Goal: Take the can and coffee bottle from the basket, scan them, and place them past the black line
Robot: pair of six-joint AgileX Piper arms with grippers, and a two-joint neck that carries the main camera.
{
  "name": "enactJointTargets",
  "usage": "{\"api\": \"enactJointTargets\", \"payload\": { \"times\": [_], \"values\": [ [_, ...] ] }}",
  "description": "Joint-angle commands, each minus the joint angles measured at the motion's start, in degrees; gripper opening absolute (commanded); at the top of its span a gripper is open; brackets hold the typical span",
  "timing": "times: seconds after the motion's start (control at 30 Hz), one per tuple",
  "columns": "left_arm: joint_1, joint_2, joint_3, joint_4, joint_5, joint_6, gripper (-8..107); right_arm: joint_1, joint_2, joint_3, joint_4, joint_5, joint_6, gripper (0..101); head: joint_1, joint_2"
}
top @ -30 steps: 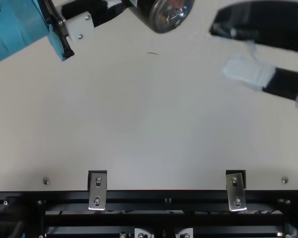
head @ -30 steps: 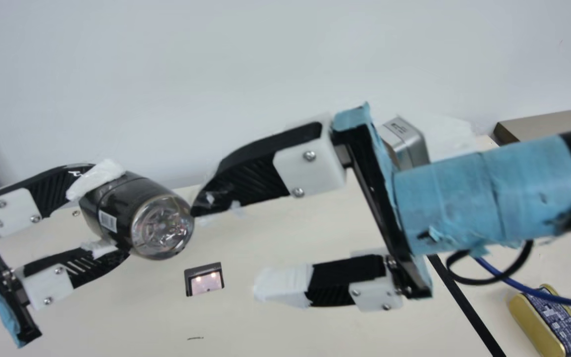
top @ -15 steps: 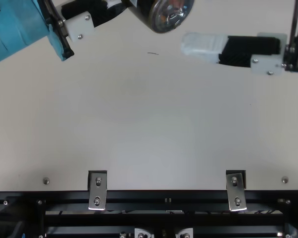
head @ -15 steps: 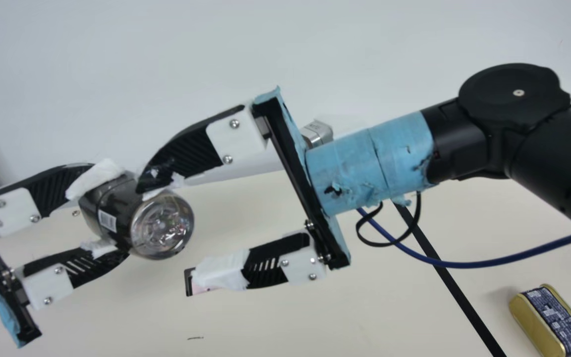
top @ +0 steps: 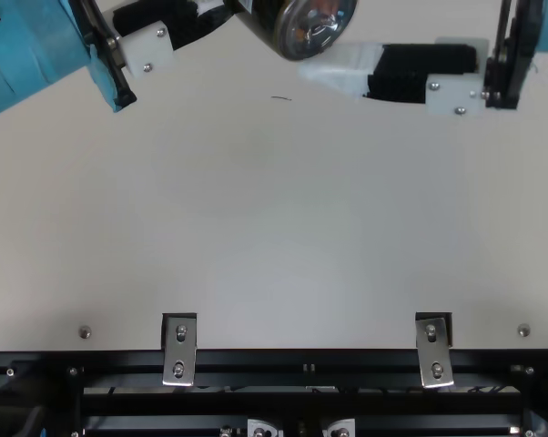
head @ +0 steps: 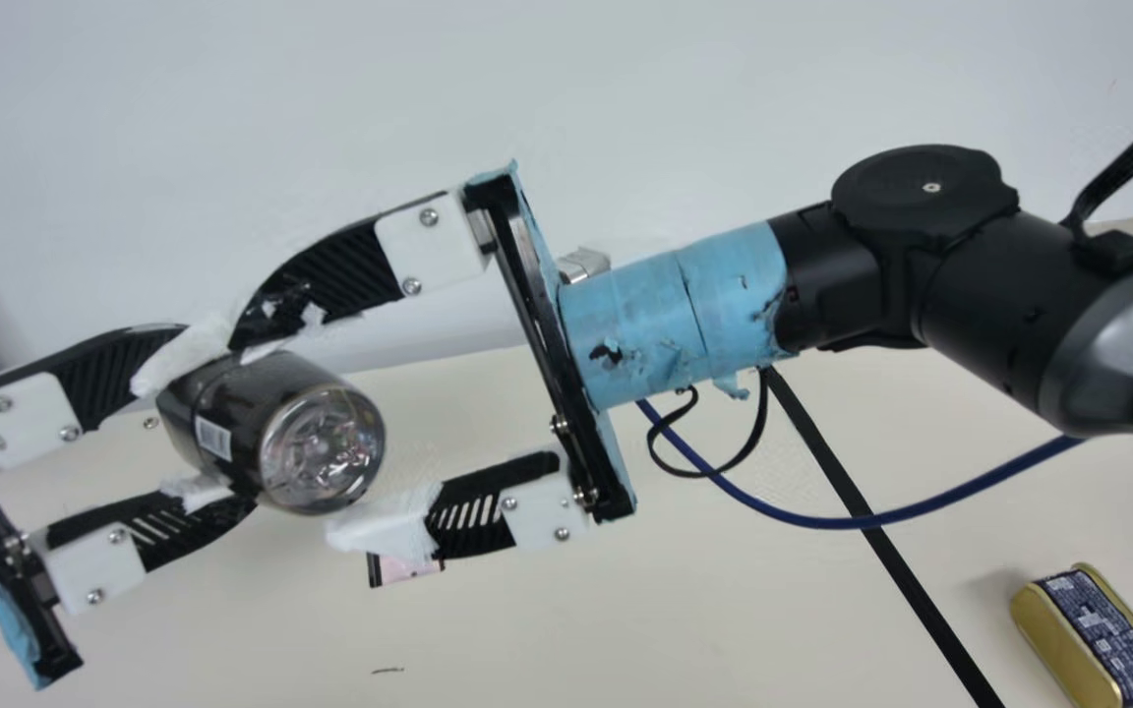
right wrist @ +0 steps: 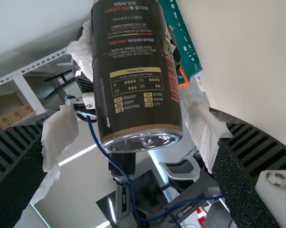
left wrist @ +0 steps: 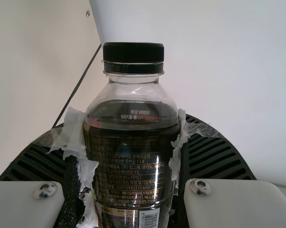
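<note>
Above the table (top: 274, 228), toward its far edge, the left gripper (head: 220, 425) has its fingers closed on the capped coffee bottle (left wrist: 128, 156); dark liquid (left wrist: 109, 116) reaches its shoulder. The right gripper (head: 287, 441) has open fingers either side of the base. Judged step: handover; right must close before left releases. The can (head: 1098, 639) rests past the black line (head: 906, 575).

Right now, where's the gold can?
Main view, bottom right: the gold can sits on the table, to the right of the black line.
</note>
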Motion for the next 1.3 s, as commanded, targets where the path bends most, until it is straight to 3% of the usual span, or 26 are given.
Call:
{"api": "enactJointTargets", "payload": {
  "times": [0.0,0.83,0.87,1.27],
  "values": [
    [0.00,0.00,0.00,0.00,0.00,0.00,10,0.10,0.64,-0.14,0.06,0.15,-0.16,101,-1.52,-0.62],
    [0.00,0.00,0.00,0.00,0.00,0.00,10,2.50,5.78,-2.26,4.12,-0.56,-0.80,101,-1.52,-0.62],
    [0.00,0.00,0.00,0.00,0.00,0.00,10,2.50,5.78,-2.26,4.24,-0.56,-0.80,0,-1.52,-0.62],
    [0.00,0.00,0.00,-0.36,0.00,0.00,10,2.50,5.78,-2.26,3.94,-0.46,-0.99,0,-1.52,-0.62]
  ]
}}
